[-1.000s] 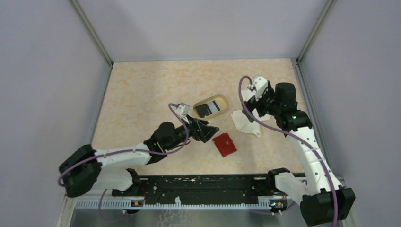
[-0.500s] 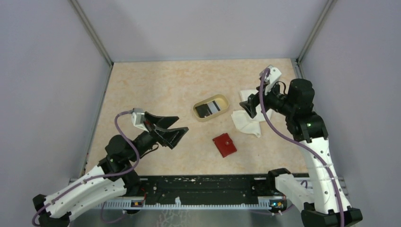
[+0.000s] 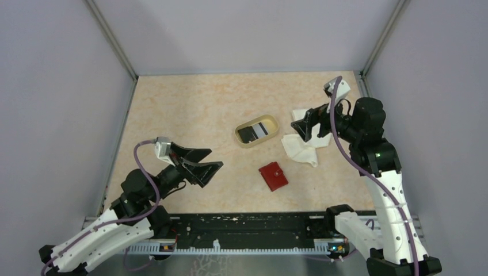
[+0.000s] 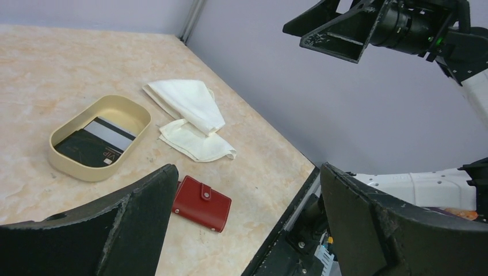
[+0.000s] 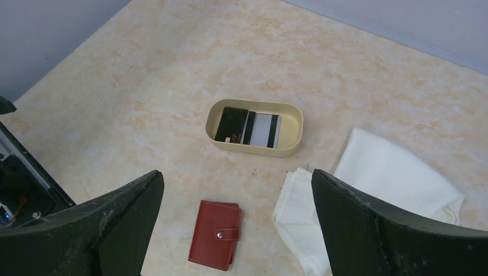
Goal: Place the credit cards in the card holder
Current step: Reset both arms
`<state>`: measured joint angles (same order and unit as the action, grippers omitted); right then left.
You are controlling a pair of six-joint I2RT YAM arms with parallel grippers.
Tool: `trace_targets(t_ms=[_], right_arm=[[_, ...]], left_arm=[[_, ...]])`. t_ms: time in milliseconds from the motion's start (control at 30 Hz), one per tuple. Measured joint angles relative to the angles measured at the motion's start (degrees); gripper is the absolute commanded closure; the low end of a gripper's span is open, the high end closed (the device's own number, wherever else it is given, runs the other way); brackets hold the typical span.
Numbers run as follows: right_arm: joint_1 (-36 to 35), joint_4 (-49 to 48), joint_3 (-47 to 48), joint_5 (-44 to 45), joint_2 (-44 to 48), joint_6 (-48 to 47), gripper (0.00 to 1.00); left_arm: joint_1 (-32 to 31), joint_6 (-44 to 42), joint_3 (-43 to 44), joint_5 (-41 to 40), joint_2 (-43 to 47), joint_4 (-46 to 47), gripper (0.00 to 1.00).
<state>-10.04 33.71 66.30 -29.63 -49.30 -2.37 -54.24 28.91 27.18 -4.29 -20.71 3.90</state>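
Both pincers wide open, nothing held. Left pincer [image 3: 216,158] hangs over near-left of bench [image 3: 184,109]; right pincer [image 3: 298,131] above white cloth [image 3: 300,150]. Credit cards [image 4: 80,148] lie flat in tan oval tray [image 4: 86,173]; black one reads "VIP", other shows mag stripe. Card holder [image 3: 273,176], red, snap closed, lies on bench just in front of tray & cloth.

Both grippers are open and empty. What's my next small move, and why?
Probably lower the left gripper toward the card holder: it lies snapped shut, while the credit cards sit in the tan tray, so no slot is reachable yet.
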Motion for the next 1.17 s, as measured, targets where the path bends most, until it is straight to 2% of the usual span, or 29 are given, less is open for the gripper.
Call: trace_targets(t_ms=[200,567,800,1167], right_arm=[[0.00,-1.49,-0.59,2.16,-0.04,3.54,0.02],[0.00,-2.64,-2.91,2.08,-4.00,4.48,0.02],[0.02,-2.34,-2.45,1.99,-6.32,3.50,0.02],[0.39,-1.97,-1.25,2.95,-6.95,2.10,0.02]], left_arm=[[0.00,0.85,-0.48,0.04,2.97,-1.40,0.01],[0.00,4.33,-6.14,-1.22,10.05,-4.13,0.01],[0.00,2.91,-5.40,-3.23,9.75,-6.34,0.01],[0.00,-4.31,3.32,-4.83,2.12,-7.89,0.01]])
